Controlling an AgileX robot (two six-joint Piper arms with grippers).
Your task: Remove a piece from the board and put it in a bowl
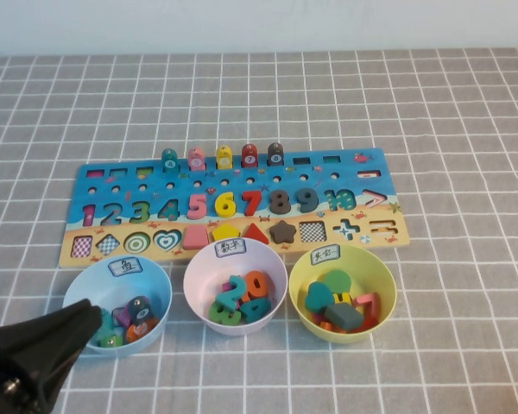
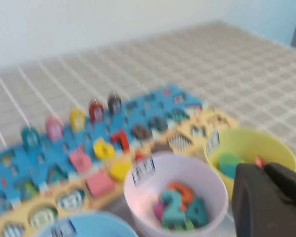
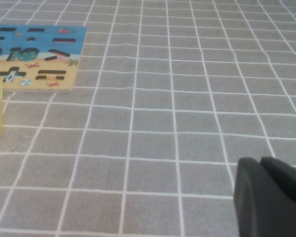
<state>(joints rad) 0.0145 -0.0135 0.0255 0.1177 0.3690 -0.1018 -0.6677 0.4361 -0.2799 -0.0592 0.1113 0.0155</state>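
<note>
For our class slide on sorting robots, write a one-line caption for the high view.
Number board behind three bowls; pink bowl holds numerals including a teal 4; left gripper raised beside the blue bowl.

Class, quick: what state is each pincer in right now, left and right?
Left pincer: near the blue bowl, holding nothing visible; closed.
Right pincer: over bare table, closed.
</note>
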